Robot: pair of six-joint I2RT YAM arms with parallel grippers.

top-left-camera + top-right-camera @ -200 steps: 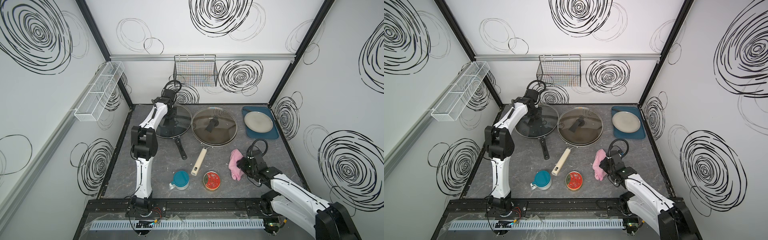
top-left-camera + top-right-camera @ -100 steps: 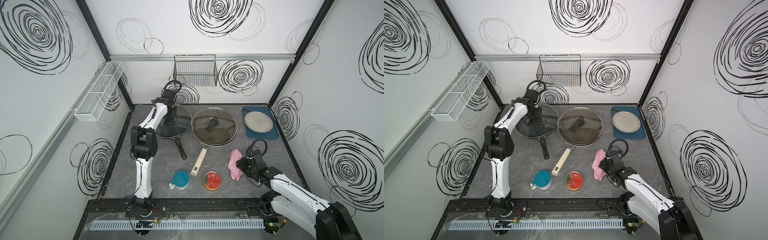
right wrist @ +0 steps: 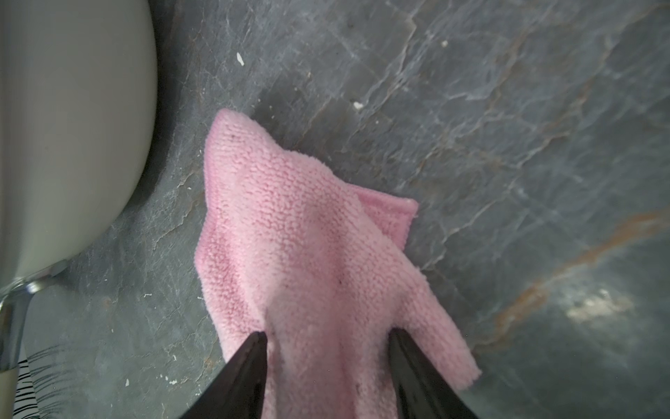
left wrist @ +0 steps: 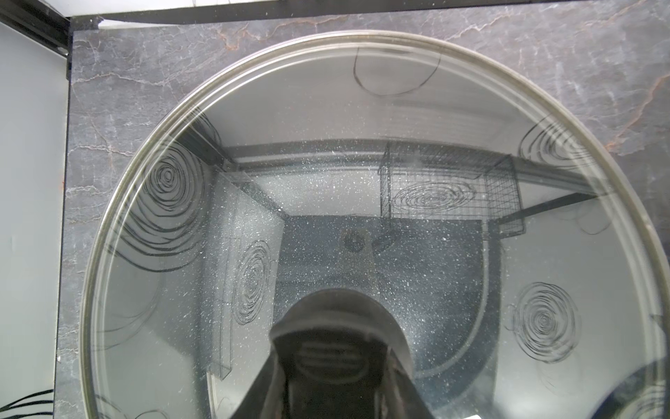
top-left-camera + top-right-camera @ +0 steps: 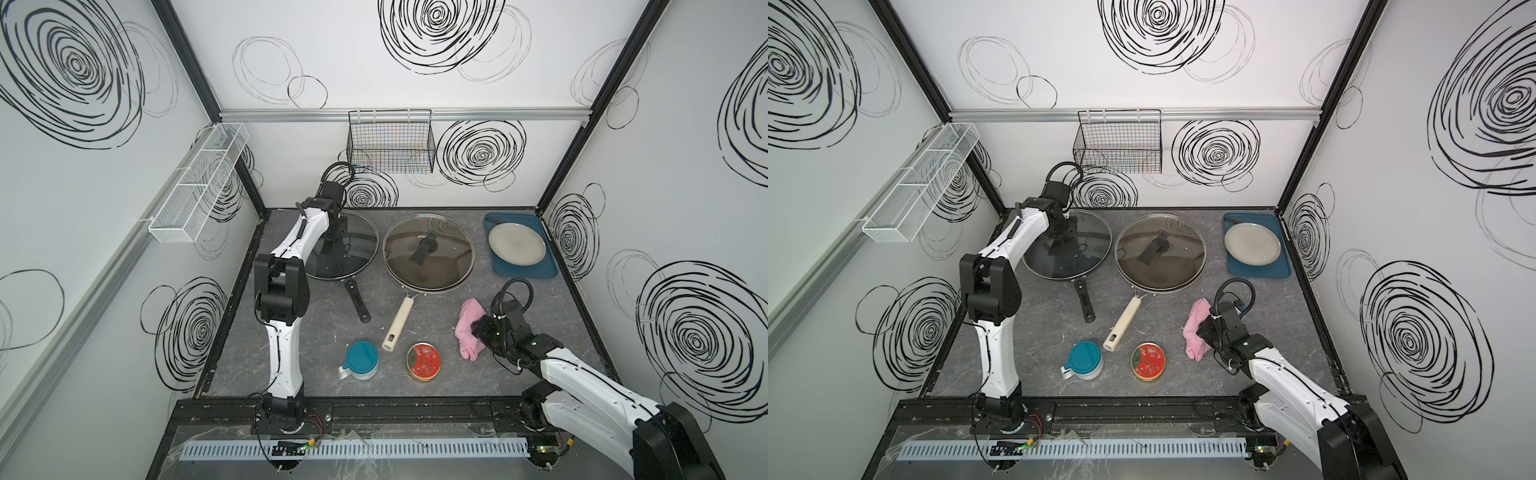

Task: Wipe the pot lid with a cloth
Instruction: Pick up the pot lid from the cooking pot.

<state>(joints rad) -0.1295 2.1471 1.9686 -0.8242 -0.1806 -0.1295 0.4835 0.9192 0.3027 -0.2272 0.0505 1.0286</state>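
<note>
Right of the counter's [image 5: 316, 332] middle, the cloth [image 5: 467, 328] is straddled by the right gripper's [image 3: 328, 348] spread fingers [image 3: 246, 370]; the lid [image 5: 357, 253] is pinched by the left gripper [image 5: 336, 239].

Along the back edge of your tabletop [image 5: 316, 332] sit two pans: left pan [image 5: 357, 301] under the pot lid [image 5: 358, 257], right pan [image 5: 398, 324] under a second lid [image 5: 442, 268]. Tray [image 5: 536, 272], plate [image 5: 516, 243] on it, fills the back right corner. Cloth [image 5: 466, 324] lies right of the middle; mug [image 5: 361, 359] and tin [image 5: 423, 360] near the front edge
</note>
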